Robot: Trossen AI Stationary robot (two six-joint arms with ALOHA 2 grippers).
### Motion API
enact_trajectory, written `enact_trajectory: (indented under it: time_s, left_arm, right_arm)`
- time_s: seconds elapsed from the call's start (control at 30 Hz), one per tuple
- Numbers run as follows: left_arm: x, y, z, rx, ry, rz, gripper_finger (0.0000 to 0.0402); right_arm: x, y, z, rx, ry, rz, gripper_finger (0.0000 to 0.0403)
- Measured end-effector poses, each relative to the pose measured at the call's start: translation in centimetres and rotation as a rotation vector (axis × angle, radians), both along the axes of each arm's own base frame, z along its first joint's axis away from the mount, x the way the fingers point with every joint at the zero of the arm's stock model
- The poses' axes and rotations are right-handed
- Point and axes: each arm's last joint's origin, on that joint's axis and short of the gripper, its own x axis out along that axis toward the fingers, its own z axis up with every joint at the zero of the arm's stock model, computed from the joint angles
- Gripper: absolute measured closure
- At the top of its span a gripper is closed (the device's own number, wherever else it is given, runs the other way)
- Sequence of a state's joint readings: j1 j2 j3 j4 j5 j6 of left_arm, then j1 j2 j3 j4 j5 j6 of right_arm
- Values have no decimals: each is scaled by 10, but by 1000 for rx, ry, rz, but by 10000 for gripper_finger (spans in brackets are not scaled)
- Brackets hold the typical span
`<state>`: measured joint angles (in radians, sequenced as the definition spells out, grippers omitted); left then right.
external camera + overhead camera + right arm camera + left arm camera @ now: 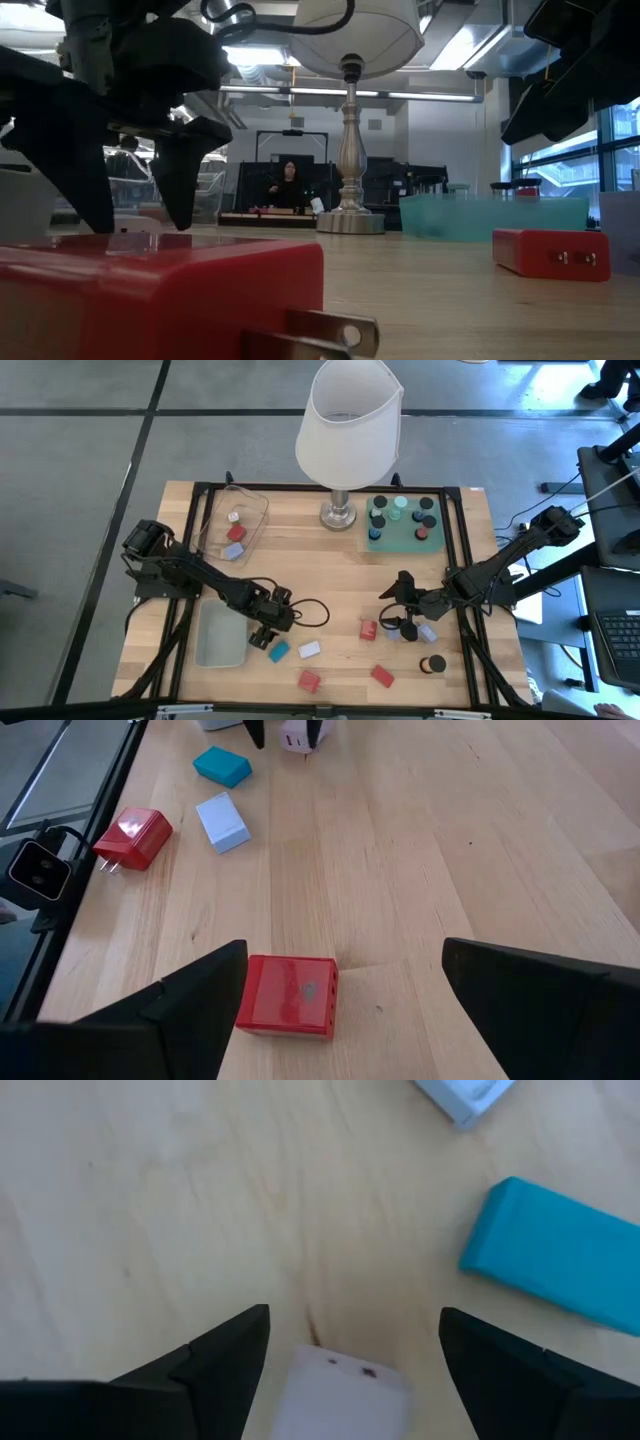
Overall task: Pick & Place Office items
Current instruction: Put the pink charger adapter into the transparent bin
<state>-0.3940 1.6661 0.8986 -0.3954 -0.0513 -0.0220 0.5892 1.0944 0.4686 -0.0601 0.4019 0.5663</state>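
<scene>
My left gripper (268, 635) sits low over the front-left part of the bench (330, 575), jaws spread, and in its wrist view a pale block (345, 1398) lies right between the fingers (215, 1365) on the wood; I cannot tell whether they touch it, and it does not look gripped yet. Just beside that is a teal block (560, 1265), and a little farther a whitish block (309, 649). My right gripper (400, 622) hovers over the front-right part, also spread wide and carrying nothing, with a red block (288, 996) lying on the bench just by its left finger rather than squarely between the two. Near it from above I see another pale block (427, 632) and a black cap (433, 663), and toward the front edge two more red pieces (309, 681), one of them (382, 676) to the right of the other. Farther out, the clear tray (215, 525) at the back left holds three pieces, red, lavender and whitish, and the green mat (372, 520) at the back right carries a cluster of black and mint caps (400, 503). The grey-blue bin (222, 632) beside my left arm looks to hold nothing, as far as I can see. My reading is that sorting is partly done: roughly eight pieces lie loose on the bench, so a good share is left.
</scene>
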Motion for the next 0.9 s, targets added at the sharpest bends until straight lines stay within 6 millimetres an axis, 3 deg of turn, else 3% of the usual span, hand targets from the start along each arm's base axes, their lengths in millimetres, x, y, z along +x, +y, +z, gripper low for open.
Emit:
enact_trajectory:
  time_s: [0.27, 0.9]
  left_arm:
    - [-5, -8, -1, 14, 11, -11, 112]
    - [-16, -5, -5, 163, 104, -316, 112]
  right_arm:
    - [0, 0, 0, 0, 0, 0, 64]
    - [0, 0, 0, 0, 0, 0, 64]
